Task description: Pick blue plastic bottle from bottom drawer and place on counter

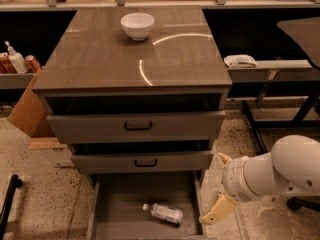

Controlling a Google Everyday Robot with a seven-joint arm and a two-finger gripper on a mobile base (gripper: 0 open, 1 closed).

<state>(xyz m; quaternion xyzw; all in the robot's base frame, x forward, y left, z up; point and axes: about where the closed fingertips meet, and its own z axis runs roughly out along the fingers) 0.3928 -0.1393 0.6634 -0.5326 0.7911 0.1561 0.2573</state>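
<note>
The blue plastic bottle [163, 213] lies on its side on the floor of the bottom drawer [117, 206], which is pulled out; its white cap points left. My gripper [216, 188] hangs just right of the drawer's right wall, a little above and right of the bottle. Its two cream fingers are spread apart and hold nothing. The white arm reaches in from the right edge. The counter [110, 59] is the glossy grey-brown top of the cabinet, with curved light reflections.
A white bowl [137, 25] stands at the back of the counter. The two upper drawers are pulled slightly out. A cardboard box [25, 109] leans at the cabinet's left. A pump bottle [16, 59] and red cans sit on the left shelf. A white cloth [240, 61] lies on the right shelf.
</note>
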